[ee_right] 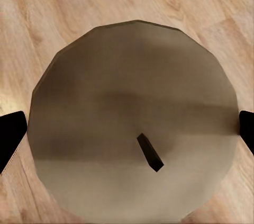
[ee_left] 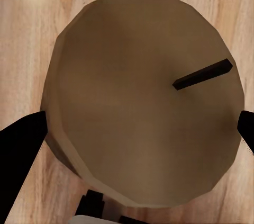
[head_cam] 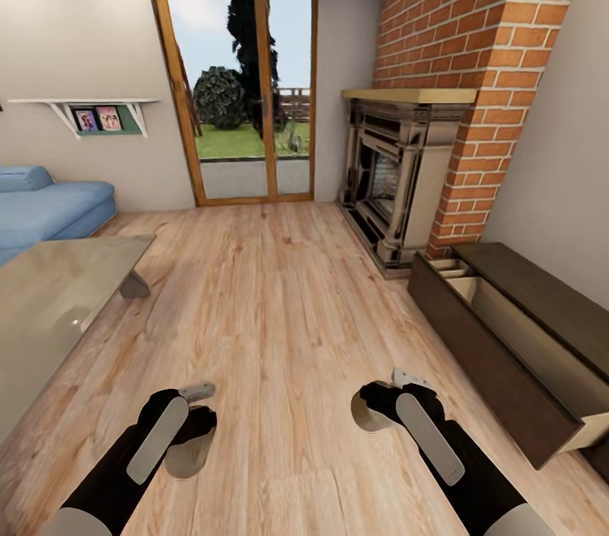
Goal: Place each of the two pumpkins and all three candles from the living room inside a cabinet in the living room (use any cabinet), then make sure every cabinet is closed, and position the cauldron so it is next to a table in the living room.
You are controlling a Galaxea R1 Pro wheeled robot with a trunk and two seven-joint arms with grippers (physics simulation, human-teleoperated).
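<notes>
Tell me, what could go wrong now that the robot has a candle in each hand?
1. The left hand and the right hand each pinch a wide candle only at its edges, so one might slip and roll across the wooden floor.
2. The cabinet has its drawer pulled out low at the robot's right, so the base or right arm could bump it while turning.

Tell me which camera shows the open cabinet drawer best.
The head view: the cabinet stands by the right wall, its drawer pulled open with a pale inside. Each wrist view instead looks down on a candle held over the floor.
</notes>
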